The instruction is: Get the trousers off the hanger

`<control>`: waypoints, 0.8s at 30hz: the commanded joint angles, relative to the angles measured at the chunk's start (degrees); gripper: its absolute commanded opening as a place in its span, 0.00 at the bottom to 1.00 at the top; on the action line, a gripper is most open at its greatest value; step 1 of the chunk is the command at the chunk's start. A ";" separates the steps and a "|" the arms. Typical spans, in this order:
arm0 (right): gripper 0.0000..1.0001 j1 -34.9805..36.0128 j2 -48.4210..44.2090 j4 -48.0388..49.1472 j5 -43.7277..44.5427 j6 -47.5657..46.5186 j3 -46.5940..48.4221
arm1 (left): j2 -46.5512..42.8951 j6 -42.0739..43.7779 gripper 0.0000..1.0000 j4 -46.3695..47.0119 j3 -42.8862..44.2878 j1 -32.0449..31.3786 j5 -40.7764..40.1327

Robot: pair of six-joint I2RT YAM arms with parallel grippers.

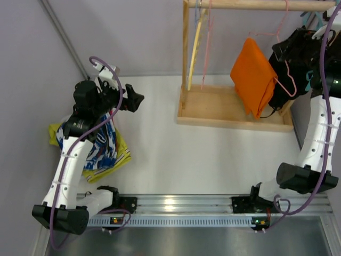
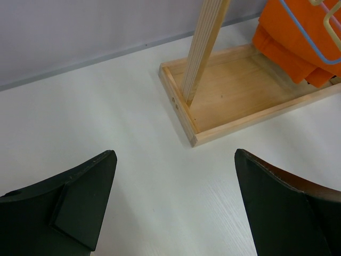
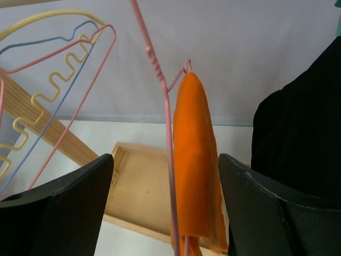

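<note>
Orange trousers (image 1: 254,77) hang folded over a pink wire hanger (image 1: 287,80) on the wooden rack's top rod (image 1: 256,4). My right gripper (image 1: 285,53) is up by the hanger. In the right wrist view it is open (image 3: 166,208), and the trousers (image 3: 194,170) and the pink hanger wire (image 3: 168,133) stand between the jaws; I cannot tell if a finger touches them. My left gripper (image 1: 136,101) is open and empty over the white table, left of the rack. In the left wrist view (image 2: 176,202) the trousers (image 2: 293,42) show at the upper right.
The rack's wooden base tray (image 1: 213,109) and upright post (image 1: 185,48) stand at the back. Empty yellow, blue and pink hangers (image 3: 53,80) hang to the left on the rod. A dark cloth (image 3: 298,138) hangs right of the trousers. A pile of yellow and patterned clothes (image 1: 104,149) lies under the left arm.
</note>
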 commanded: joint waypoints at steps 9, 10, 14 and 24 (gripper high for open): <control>0.74 2.62 6.45 14.33 -0.68 3.09 2.75 | 0.01 -0.21 0.99 2.81 2.00 -0.39 -1.69; 0.73 3.23 7.15 14.68 -0.24 2.83 3.01 | 0.01 -0.21 0.99 2.72 1.92 -0.39 -1.69; 0.70 6.31 9.00 15.04 2.83 1.77 3.80 | -0.25 -0.21 0.99 2.81 1.92 -0.39 -1.51; 0.60 8.07 12.17 16.35 8.11 0.89 3.98 | 0.18 -1.00 0.99 2.72 2.97 -0.47 -1.25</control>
